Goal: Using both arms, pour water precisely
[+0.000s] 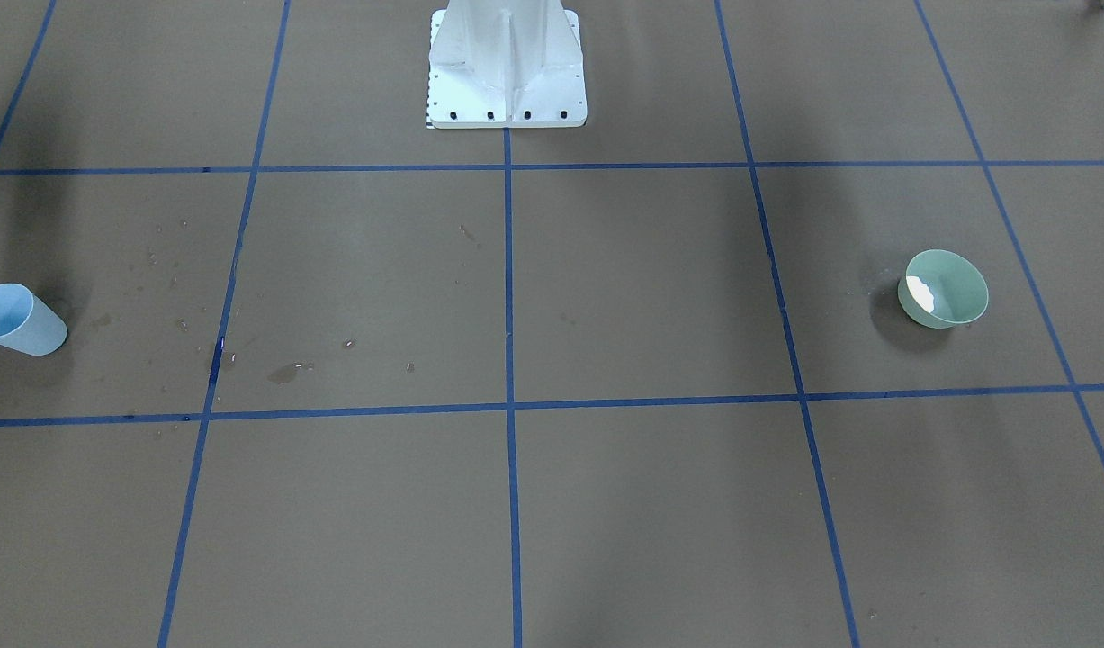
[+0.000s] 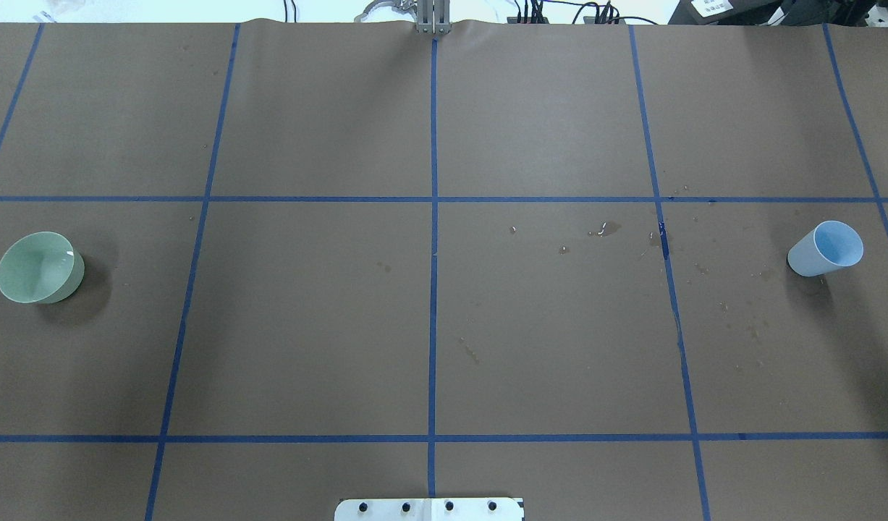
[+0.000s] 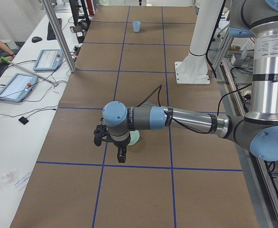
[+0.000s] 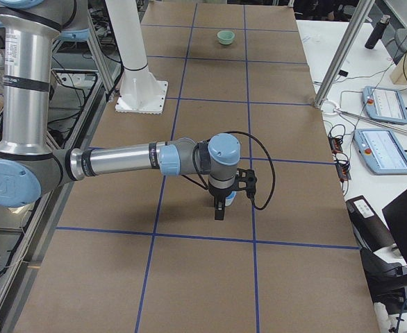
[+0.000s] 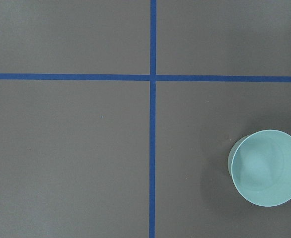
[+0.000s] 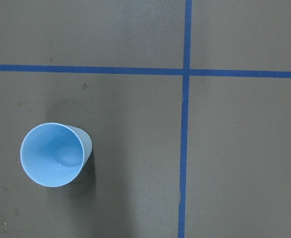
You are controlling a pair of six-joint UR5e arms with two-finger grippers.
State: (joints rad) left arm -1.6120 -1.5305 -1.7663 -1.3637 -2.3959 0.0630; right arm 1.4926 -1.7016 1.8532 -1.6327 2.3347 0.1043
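Starting at the right arm (image 4: 120,161): its jaws hang pointing down at the bench (image 2: 306,325), and I only see them from the side camera, so I cannot tell whether they are apart or together. The blue cup (image 6: 53,154) stands free and upright just beside them, half hidden behind them in that side view, so I take it they hold nothing and touch nothing. In the right wrist camera the cup sits low and left of centre, well off the blue tape line (image 6: 185,148), mouth up and long axis vertical. A grip would have to come in from the side, across the wall. A faint glint low inside may be the water (image 6: 61,162), though I cannot be sure of it. The left arm (image 3: 191,121) is the mirror case. Its jaws also point down, their opening just as unreadable, with the green bowl (image 5: 267,167) on the bench just past them and low and right in the wrist camera. So the right arm is nearer the cup and the left nearer the bowl. The two vessels are well apart, at opposite ends. Farther out from both sets of jaws, damp spots (image 2: 606,229) mark the paper on the cup's half. The white pedestal (image 1: 507,63) stands beyond that, at mid-bench.
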